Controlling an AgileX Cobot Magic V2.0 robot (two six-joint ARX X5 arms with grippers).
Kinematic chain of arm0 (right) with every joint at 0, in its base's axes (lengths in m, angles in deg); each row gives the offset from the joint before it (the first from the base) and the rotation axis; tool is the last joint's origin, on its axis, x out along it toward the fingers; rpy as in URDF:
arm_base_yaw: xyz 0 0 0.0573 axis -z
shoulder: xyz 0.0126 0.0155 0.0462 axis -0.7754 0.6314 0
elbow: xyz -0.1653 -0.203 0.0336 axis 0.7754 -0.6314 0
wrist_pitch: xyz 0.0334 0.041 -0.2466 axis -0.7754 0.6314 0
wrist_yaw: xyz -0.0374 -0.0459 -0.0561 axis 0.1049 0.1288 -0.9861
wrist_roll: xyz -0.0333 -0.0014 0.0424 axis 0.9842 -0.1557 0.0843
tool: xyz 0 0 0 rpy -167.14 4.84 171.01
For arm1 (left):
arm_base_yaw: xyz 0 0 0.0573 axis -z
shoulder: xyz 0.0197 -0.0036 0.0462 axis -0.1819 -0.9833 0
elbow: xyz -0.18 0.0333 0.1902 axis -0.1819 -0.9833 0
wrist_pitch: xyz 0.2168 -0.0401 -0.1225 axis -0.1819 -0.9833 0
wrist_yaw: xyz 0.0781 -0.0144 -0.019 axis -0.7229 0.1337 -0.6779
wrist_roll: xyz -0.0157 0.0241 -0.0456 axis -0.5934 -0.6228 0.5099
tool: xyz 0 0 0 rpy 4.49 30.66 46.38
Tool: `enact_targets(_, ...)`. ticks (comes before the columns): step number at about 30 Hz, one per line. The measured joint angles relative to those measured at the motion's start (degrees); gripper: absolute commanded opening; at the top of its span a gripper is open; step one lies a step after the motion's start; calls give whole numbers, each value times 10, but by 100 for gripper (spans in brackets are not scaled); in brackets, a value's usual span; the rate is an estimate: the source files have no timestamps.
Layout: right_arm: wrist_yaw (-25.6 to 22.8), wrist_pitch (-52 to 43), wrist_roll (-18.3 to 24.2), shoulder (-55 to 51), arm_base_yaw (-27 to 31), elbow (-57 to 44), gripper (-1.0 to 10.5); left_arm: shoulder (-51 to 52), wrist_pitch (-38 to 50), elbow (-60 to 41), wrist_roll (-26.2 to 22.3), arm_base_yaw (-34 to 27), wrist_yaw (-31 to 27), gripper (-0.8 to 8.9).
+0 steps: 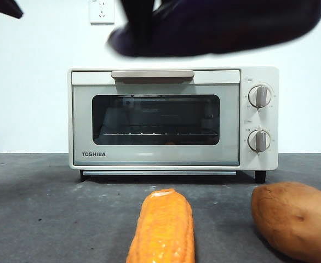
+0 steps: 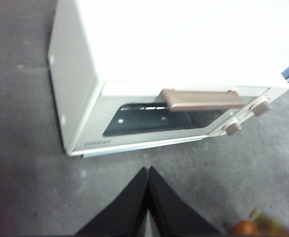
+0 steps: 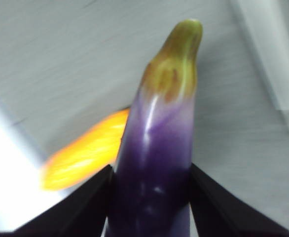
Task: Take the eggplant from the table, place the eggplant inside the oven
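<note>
The eggplant [image 1: 221,27], glossy dark purple, hangs lengthwise in the air above the table, in front of the oven [image 1: 155,118]. In the right wrist view its greenish-brown stem cap points away from the camera, and my right gripper [image 3: 150,170] is shut on the eggplant [image 3: 157,148] at its purple body. The oven, cream-white, stands on the table [image 1: 51,208] with its door closed and its beige handle [image 1: 152,74] up. My left gripper [image 2: 148,170] is shut on nothing, above the table in front of the oven [image 2: 134,59]. It shows only as a black tip [image 1: 1,8] in the front view.
An orange corn cob [image 1: 163,227] lies on the table in front of the oven, and a brown sweet potato [image 1: 297,219] lies to its right. The corn cob [image 3: 85,153] shows blurred below the held eggplant. Two grey knobs [image 1: 259,96] sit on the oven's right side.
</note>
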Motion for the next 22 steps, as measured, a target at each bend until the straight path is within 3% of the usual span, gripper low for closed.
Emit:
enact_targets(10, -37, 0, 7, -169, 0, 0, 185, -134, 31, 74, -5, 80, -5, 6)
enact_targets(22, -37, 0, 5, -306, 1, 0, 185, -334, 26, 242, -59, 205, -101, 6)
